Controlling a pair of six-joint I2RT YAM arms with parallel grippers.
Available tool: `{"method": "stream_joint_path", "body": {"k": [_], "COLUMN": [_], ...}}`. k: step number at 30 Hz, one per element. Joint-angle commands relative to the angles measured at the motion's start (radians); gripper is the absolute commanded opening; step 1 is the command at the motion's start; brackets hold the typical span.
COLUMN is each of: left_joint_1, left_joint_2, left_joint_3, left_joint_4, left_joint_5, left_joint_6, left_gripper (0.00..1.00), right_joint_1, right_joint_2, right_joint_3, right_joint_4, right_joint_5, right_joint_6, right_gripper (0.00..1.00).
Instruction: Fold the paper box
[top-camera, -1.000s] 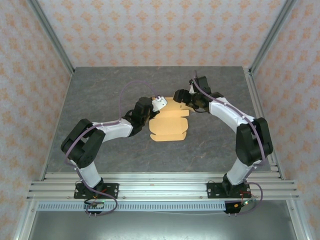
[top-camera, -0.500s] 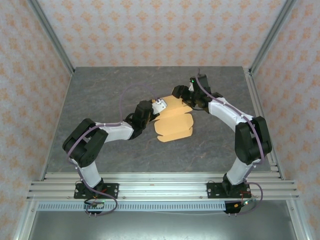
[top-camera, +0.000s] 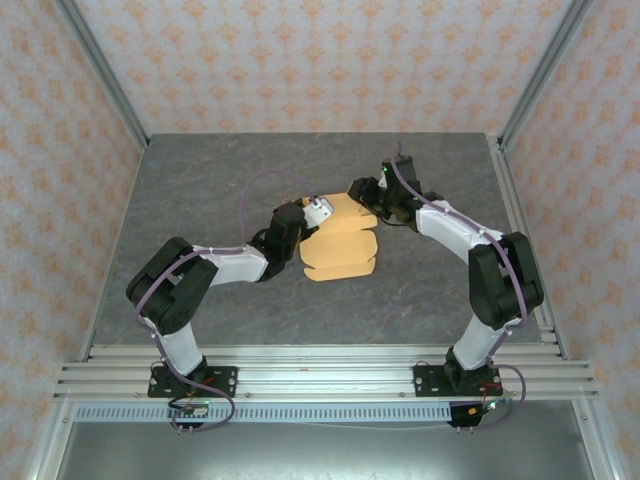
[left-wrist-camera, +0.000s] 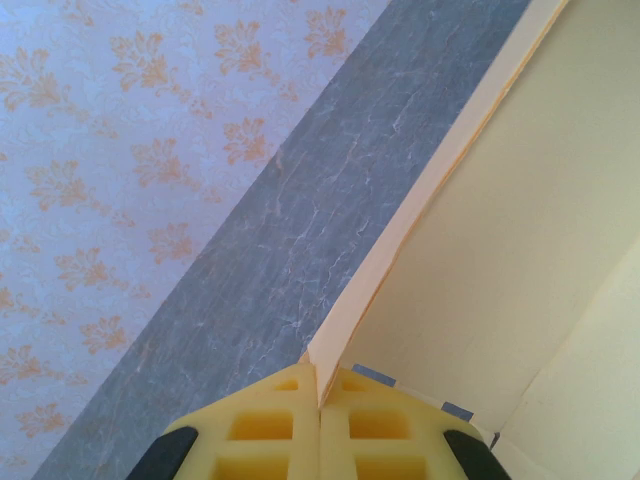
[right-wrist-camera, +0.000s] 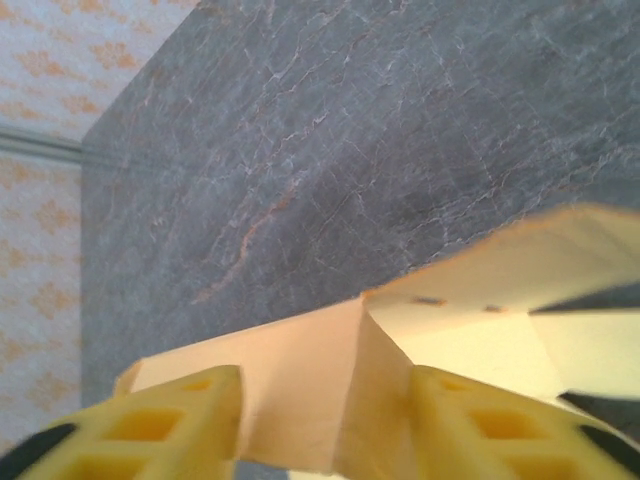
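Note:
The paper box (top-camera: 340, 245) is a tan kraft card lying partly folded mid-table, between the two arms. My left gripper (top-camera: 317, 209) is at its far left corner. In the left wrist view this gripper (left-wrist-camera: 320, 385) is shut on the thin raised edge of the paper box (left-wrist-camera: 520, 200). My right gripper (top-camera: 362, 193) is at the box's far right corner. In the right wrist view its yellow fingers (right-wrist-camera: 190, 410) stand apart on either side of a creased flap of the paper box (right-wrist-camera: 300, 370). The flap spans the gap of the right gripper (right-wrist-camera: 325, 390).
The grey marbled tabletop (top-camera: 200, 180) extends round the box on all sides. Patterned walls and slanted metal posts (top-camera: 105, 70) bound it at the back and sides. An aluminium rail (top-camera: 320, 365) runs along the near edge.
The right gripper's jaws have narrowed around the flap. The near part of the box swung right, then back a little to the left. The left gripper kept its hold.

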Motion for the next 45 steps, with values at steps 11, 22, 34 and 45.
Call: {"method": "stream_joint_path", "body": {"k": [11, 22, 34, 45], "left_joint_1": [-0.023, -0.023, -0.023, -0.023], "left_joint_2": [0.030, 0.032, 0.065, 0.058], "left_joint_3": [-0.004, -0.017, 0.018, 0.017], "left_joint_4": [0.085, 0.103, 0.080, 0.080], "left_joint_5": [-0.070, -0.084, -0.071, -0.075], "left_joint_6": [0.039, 0.024, 0.013, 0.019], "left_gripper": [0.00, 0.00, 0.00, 0.00], "right_joint_1": [-0.085, -0.222, -0.203, -0.179], "right_joint_2": [-0.257, -0.340, -0.021, 0.058], "right_joint_3": [-0.232, -0.546, -0.422, -0.363], "right_joint_4": [0.047, 0.295, 0.528, 0.457], "right_joint_5": [0.062, -0.058, -0.207, -0.140], "right_joint_6": [0.002, 0.152, 0.079, 0.014], "right_gripper": [0.67, 0.27, 0.27, 0.29]}}
